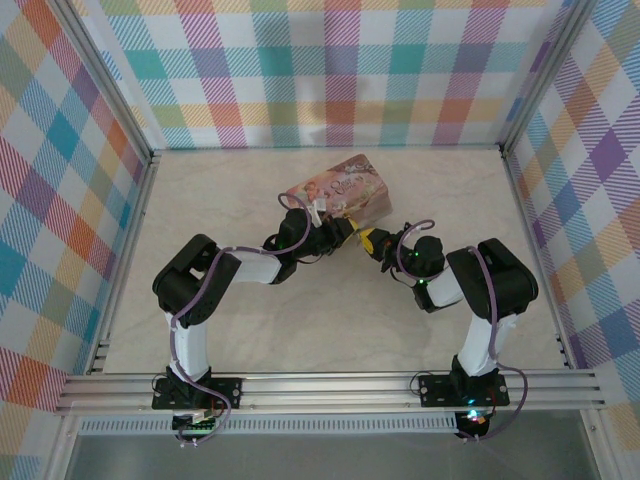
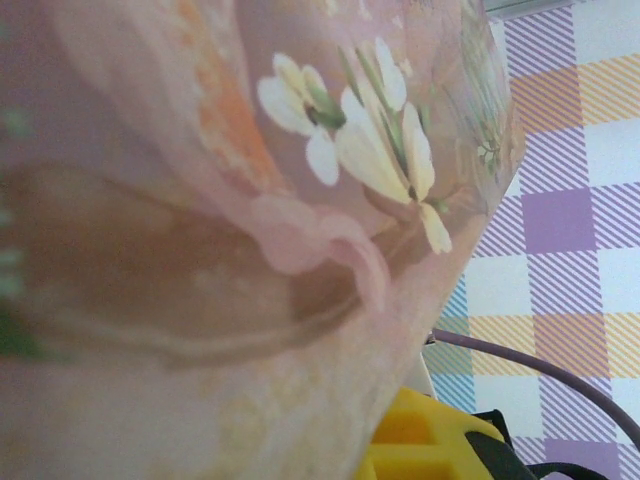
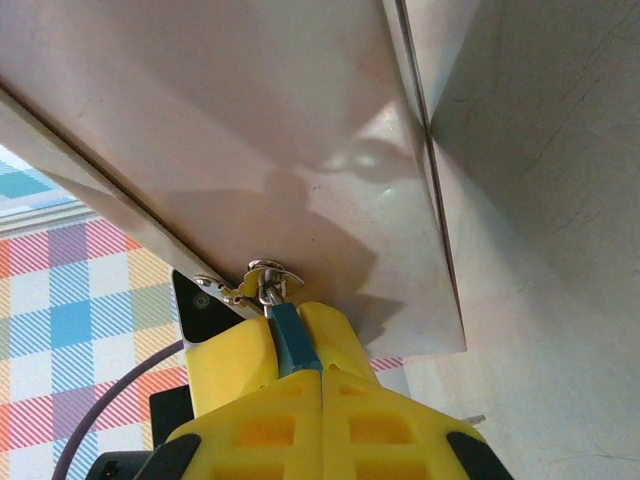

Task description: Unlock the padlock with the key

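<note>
The tiny blue padlock (image 3: 294, 340) is pinched between the yellow fingers of my left gripper (image 3: 300, 322), which is shut on it. Its thin metal shackle (image 3: 268, 284) passes through a small hasp on the plain metal side of the pink illustrated tin (image 3: 300, 130). In the top view the tin (image 1: 345, 187) sits tilted at mid table, with my left gripper (image 1: 337, 231) at its near edge and my right gripper (image 1: 372, 243) just to the right. The left wrist view is pressed close against the tin's flowered lid (image 2: 250, 200), which hides the jaws. The key is hidden.
Checked fabric walls (image 1: 330, 70) close in the pale tabletop (image 1: 300, 320) on three sides, with aluminium rails along the edges. A purple cable (image 2: 540, 365) runs past the tin. The two arms nearly meet at the tin.
</note>
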### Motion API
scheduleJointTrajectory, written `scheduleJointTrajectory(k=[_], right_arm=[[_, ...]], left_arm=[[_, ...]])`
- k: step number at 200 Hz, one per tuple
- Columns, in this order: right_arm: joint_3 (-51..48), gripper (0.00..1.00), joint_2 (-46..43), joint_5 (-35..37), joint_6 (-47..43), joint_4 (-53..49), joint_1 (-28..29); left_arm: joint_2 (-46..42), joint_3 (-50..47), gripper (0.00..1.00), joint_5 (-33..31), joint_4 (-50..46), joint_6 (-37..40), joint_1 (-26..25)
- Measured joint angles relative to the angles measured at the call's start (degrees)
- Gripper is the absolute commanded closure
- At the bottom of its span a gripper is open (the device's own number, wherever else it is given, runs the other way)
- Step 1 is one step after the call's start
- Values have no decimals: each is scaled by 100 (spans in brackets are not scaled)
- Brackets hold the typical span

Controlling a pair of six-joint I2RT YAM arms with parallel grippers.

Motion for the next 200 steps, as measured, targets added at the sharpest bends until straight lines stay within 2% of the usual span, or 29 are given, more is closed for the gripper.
scheduleJointTrajectory(k=[17,35,68,98,118,137,158,168,182,189,195,200], right_arm=[[-17,72,35,-44,-22,-59,-2],[-149,63,42,-127,-129,-103,-68],[-564,53,-144,-284,-354,-334,-358],[-927,48,-866,-555,-887,-1088,-595],[-944,42,-1670,-706,-1513,-2205,-632],[-852,39,-2625,-721,-2295,-3692,-634],[-479,36,-3683,-557,-3362,-5617,-634],[-260,31,-4092,-424,-3832,-6363,-632],[55,29,-4494,-264,-4459,-7248,-634],[210,19,-4610,-205,-4747,-7624,-634],[323,1,-4669,-155,-4981,-7910,-634],[387,0,-4699,-125,-5106,-8098,-632]], left_arm=[[-74,-37,93,48,-177,109,-13],[-254,-63,92,157,-490,267,-15],[-503,-66,92,299,-890,518,-11],[-605,-66,91,328,-1274,732,-7],[-675,-66,90,341,-1563,857,-7],[-745,-66,90,350,-1814,960,-7],[-820,-63,89,352,-2092,1054,-7],[-848,-61,89,352,-2212,1113,-9],[-885,-61,89,352,-2378,1169,-17],[-898,-61,89,352,-2433,1178,-17],[-907,-61,89,352,-2468,1185,-17],[-911,-61,89,352,-2483,1193,-17]])
